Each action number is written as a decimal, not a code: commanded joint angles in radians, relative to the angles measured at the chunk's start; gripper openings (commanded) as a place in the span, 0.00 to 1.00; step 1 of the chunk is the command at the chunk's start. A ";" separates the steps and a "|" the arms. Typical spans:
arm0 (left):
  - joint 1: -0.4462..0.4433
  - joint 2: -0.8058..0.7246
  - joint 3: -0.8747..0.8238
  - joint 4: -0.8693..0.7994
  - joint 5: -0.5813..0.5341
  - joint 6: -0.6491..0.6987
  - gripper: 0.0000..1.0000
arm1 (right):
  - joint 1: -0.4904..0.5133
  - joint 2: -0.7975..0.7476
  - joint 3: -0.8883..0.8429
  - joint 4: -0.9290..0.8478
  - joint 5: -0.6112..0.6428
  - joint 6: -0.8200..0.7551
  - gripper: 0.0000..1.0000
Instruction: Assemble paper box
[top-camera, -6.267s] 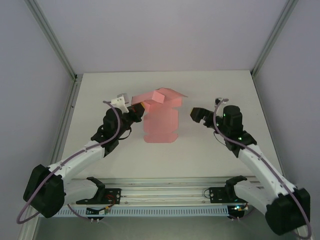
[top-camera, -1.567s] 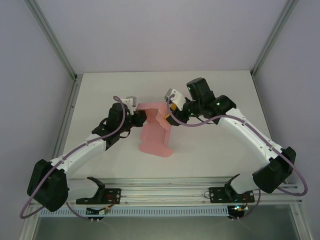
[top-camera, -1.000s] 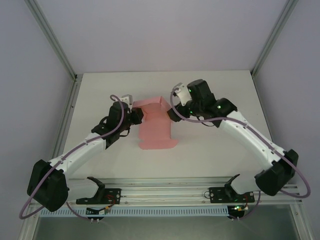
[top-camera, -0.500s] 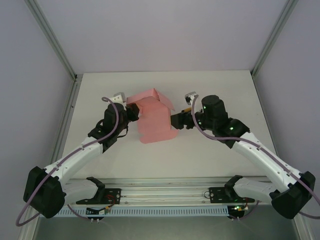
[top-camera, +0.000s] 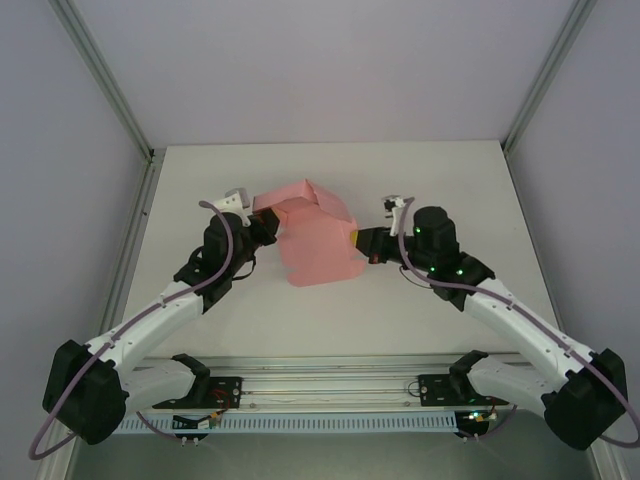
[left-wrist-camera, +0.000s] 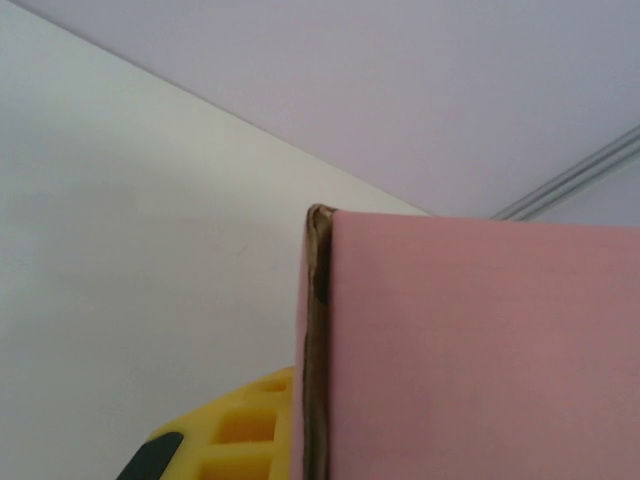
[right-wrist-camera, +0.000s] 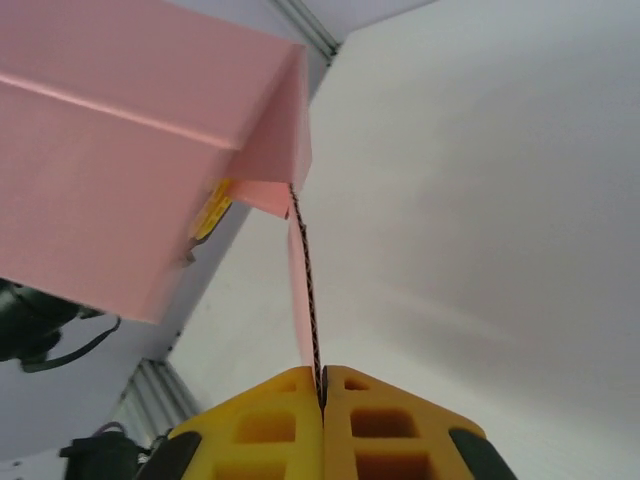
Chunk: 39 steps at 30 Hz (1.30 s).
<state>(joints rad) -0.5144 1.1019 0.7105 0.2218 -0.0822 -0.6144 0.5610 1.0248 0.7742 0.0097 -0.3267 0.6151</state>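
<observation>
The half-folded paper box (top-camera: 318, 250) is held up over mid-worktop (top-camera: 430, 185) between the arms, its long axis running away from them, with the right claw (top-camera: 358, 241) pinched shut on its right edge and the left claw (top-camera: 265, 228) at its far left corner, grip hidden behind card.

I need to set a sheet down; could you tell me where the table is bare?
Bare table: the far strip behind the paper box, and the near strip by the rail. Crowded mid-table: left claw and right claw flank it.

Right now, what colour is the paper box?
The paper box is plain pink; top external view shows it best.
</observation>
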 joint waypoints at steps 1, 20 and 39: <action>0.003 -0.040 -0.012 0.095 0.059 -0.047 0.00 | -0.104 -0.022 -0.089 0.261 -0.156 0.207 0.00; 0.005 -0.042 0.033 -0.050 0.172 0.121 0.00 | -0.148 -0.226 0.249 -0.472 0.148 -0.365 0.64; 0.004 0.004 0.084 -0.088 0.287 0.177 0.00 | -0.089 0.355 0.764 -0.893 -0.459 -1.051 0.48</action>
<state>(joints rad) -0.5087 1.0973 0.7586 0.1440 0.1905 -0.4541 0.4393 1.3659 1.4933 -0.7666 -0.6540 -0.3313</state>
